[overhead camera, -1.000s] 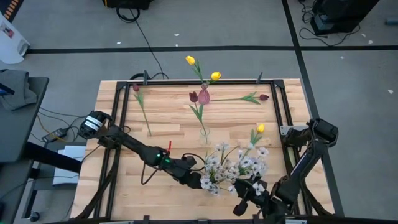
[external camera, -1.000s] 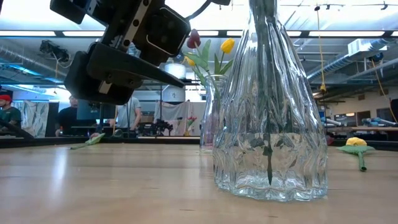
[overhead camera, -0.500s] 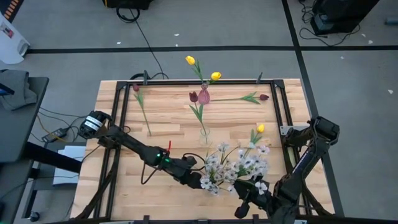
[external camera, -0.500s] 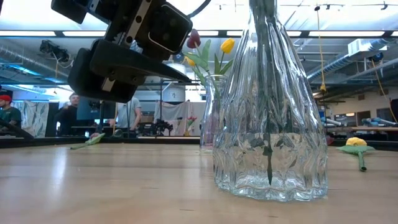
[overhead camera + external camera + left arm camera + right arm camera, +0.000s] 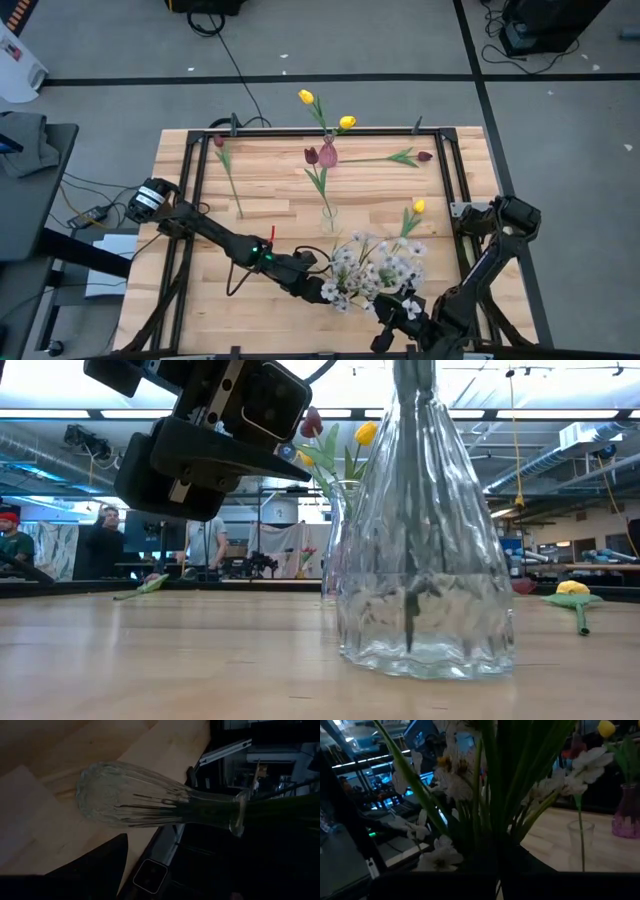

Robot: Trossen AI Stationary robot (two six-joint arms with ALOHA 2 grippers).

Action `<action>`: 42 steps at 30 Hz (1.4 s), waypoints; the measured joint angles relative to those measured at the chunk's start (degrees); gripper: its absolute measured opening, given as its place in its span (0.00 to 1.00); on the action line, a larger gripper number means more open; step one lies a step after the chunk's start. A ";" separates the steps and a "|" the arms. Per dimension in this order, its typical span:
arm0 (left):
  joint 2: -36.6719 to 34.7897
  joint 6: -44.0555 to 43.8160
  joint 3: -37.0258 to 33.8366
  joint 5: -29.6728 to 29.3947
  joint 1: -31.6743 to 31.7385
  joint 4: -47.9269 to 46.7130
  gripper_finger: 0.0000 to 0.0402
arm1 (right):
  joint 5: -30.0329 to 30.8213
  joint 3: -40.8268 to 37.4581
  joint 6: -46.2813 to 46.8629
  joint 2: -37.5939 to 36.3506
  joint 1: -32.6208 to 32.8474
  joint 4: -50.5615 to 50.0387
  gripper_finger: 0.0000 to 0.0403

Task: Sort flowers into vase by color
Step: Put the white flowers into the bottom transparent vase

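At the near edge of the table (image 5: 200, 300), the wide glass vase (image 5: 425, 560) holding the white flowers (image 5: 380, 265) now stands a little further left than it did a second ago, and its base sits slightly further from the low camera. Seen from above, the spray of blossoms has shifted the same way. The right gripper (image 5: 392, 325) has drawn back towards the near edge. Its fingers are closed, and the green stems fill its wrist view, so it appears to be gripping them, though the contact itself is too dark to confirm. The likely reading is that pulling on the bunch is dragging the vase rather than settling the stems. The left gripper (image 5: 322, 290) waits just beside the vase with its fingers spread wide and holds nothing. It is well placed to steady the glass. Further back, one yellow tulip (image 5: 418, 206) lies loose near the white spray. Two dark red tulips (image 5: 424, 156) (image 5: 218, 141) lie flat towards the far side. Those three remain unsorted, so the task is only partly complete.
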 joint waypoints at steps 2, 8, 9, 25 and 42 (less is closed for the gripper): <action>0.00 0.00 0.00 0.00 0.00 -0.04 0.81 | 0.39 0.00 -0.87 -0.13 0.03 0.69 0.02; 0.00 0.02 0.00 0.05 0.02 -0.06 0.81 | 0.84 0.02 -10.84 -1.22 -0.01 8.47 0.02; 0.00 0.02 0.00 0.06 0.06 -0.06 0.81 | 0.82 0.02 -12.27 -1.23 -0.01 9.58 0.02; 0.00 1.31 0.00 0.51 0.44 -0.04 0.81 | -2.52 0.02 -13.01 -1.09 -1.50 7.50 0.02; 0.00 3.60 -0.02 0.23 1.19 1.40 0.81 | -7.44 0.04 -4.50 3.91 -2.55 0.04 0.02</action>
